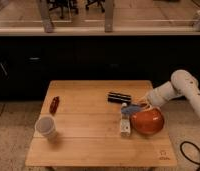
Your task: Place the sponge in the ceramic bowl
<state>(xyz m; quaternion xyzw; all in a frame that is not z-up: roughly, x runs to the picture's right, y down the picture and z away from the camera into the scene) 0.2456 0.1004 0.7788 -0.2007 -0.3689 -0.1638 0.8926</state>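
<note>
Sponge (131,107): you see it as a small blue block, flattish and oblong, far smaller than the ceramic bowl (148,122) beside it. It sits at the bowl's upper-left rim, on the side facing the middle of the table. You cannot tell whether it rests on the rim or hangs just above it. The bowl is wide, round and glossy orange-red, and it stands on the right part of the wooden table (93,145), close to the right edge.

Your gripper (141,105) is right at the sponge, meeting its right end. The white arm (175,87) reaches in from beyond the table's right edge and slopes down toward the left. You cannot tell whether the gripper is clamped on the sponge or loose around it, as the two merge into one patch.

That corner is crowded. A black oblong box (119,97) lies just behind the sponge, toward the far edge. A pale bottle (125,126) lies just left of the bowl, touching its wall or nearly so.

The left half gives you more room. A white cup (45,126) stands near the left front, and a small reddish-brown thing (54,104) lies behind it, both well apart from the bowl. A wide stretch of wood lies between the cup and the bottle. A dark cable (190,152) loops on the floor by the table's right front corner.
</note>
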